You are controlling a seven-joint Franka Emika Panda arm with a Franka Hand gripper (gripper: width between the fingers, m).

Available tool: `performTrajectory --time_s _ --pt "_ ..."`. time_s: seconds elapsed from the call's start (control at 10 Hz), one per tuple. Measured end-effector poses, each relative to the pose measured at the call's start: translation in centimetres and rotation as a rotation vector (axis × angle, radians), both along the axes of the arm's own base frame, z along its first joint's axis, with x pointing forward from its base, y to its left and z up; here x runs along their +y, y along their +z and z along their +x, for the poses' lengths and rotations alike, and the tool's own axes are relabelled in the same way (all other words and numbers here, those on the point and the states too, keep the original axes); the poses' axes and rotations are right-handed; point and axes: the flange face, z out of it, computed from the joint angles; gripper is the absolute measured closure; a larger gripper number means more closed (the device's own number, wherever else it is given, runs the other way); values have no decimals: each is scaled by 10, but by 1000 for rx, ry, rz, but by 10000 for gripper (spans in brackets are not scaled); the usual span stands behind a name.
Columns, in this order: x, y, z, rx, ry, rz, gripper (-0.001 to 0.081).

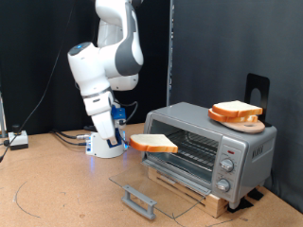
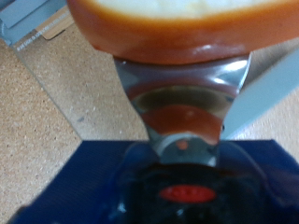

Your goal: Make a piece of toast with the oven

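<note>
My gripper is shut on a spatula that carries the piece of toast, a pale slice with a golden-tan crust. It holds the slice flat in the air, just to the exterior view's left of the oven. The silver oven's glass door is dropped open, with its grey handle near the table. The wire rack shows inside. In the wrist view the toast fills the upper part, and the shiny metal spatula supports it from below.
A round wooden plate with two more bread slices sits on the oven's top, in front of a black stand. The oven rests on a wooden board. Cables and a small box lie at the left.
</note>
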Motion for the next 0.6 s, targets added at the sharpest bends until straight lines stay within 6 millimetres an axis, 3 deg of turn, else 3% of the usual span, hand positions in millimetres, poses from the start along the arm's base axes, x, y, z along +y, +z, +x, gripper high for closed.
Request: performTrajectory --time_s 0.6 --pt "93 3 15 -25 137 -72 411"
